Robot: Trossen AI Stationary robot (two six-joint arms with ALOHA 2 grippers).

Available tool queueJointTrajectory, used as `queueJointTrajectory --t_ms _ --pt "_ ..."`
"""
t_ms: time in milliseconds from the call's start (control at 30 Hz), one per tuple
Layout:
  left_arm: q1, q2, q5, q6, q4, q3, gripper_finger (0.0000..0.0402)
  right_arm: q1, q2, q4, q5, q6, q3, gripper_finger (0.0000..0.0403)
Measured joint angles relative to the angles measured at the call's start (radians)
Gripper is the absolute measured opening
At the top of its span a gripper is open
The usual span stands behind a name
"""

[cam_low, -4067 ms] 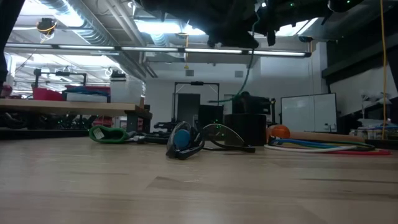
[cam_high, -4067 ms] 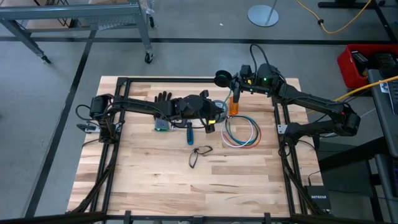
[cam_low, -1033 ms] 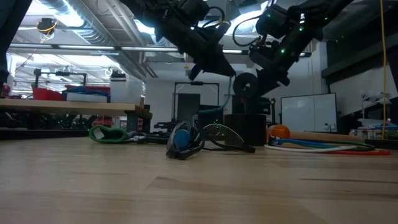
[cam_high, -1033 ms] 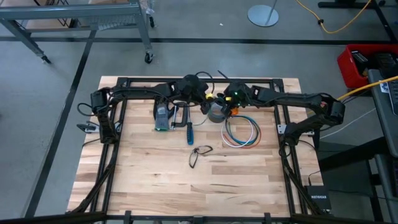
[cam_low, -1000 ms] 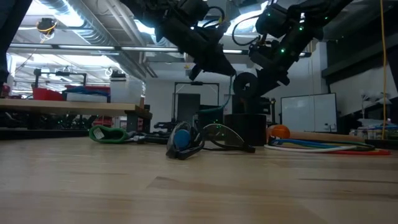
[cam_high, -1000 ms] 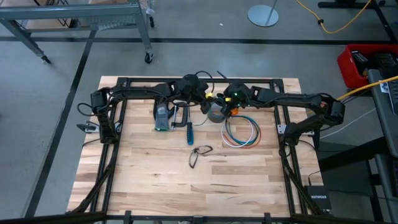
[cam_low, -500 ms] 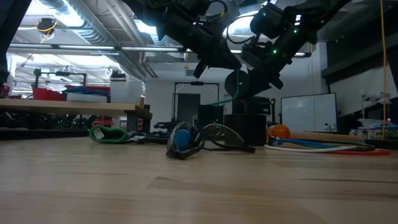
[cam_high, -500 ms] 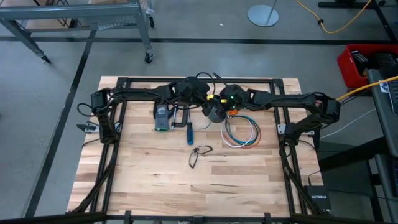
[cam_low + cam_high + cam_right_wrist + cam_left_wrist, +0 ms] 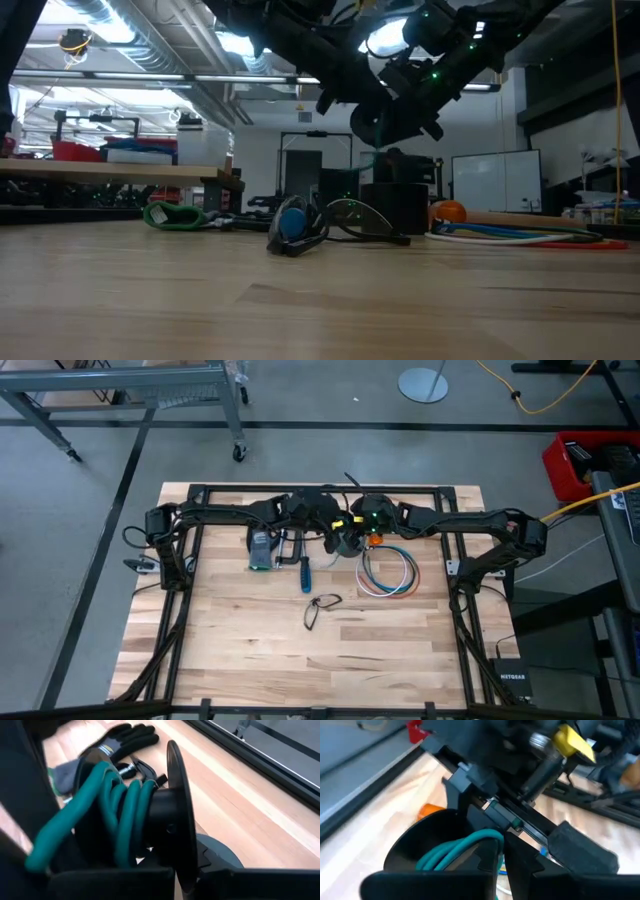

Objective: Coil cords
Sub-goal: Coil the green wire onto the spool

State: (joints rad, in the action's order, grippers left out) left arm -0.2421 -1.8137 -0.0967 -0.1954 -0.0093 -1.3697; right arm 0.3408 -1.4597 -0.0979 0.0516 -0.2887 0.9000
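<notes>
Near the surface's far edge, both tools meet over a black spool (image 9: 170, 815) wound with green cord; the right tool holds it by the rim. The cords (image 9: 388, 572) lie just nearward, closer to the right tool (image 9: 352, 532) than the left tool (image 9: 335, 530).

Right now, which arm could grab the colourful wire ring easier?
Probably the right. The cords lie on the right arm's side of the table, close to the right gripper. The left gripper is next to it, but that arm already stretches across from the far side.
</notes>
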Motion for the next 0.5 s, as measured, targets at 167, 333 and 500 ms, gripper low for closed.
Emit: queueJointTrajectory --t_ms 167,333,500 --pt "0.035 0.000 0.122 0.124 0.001 -0.001 0.0048 0.000 0.000 0.011 -0.008 -0.011 -0.001 0.0001" --pt "0.062 0.000 0.207 0.205 0.001 -0.001 0.0072 0.000 0.001 0.001 -0.011 -0.012 -0.001 0.0001" --pt "0.087 0.000 0.270 0.255 -0.002 -0.001 0.0088 0.000 0.010 -0.001 -0.017 -0.009 0.000 0.0001"
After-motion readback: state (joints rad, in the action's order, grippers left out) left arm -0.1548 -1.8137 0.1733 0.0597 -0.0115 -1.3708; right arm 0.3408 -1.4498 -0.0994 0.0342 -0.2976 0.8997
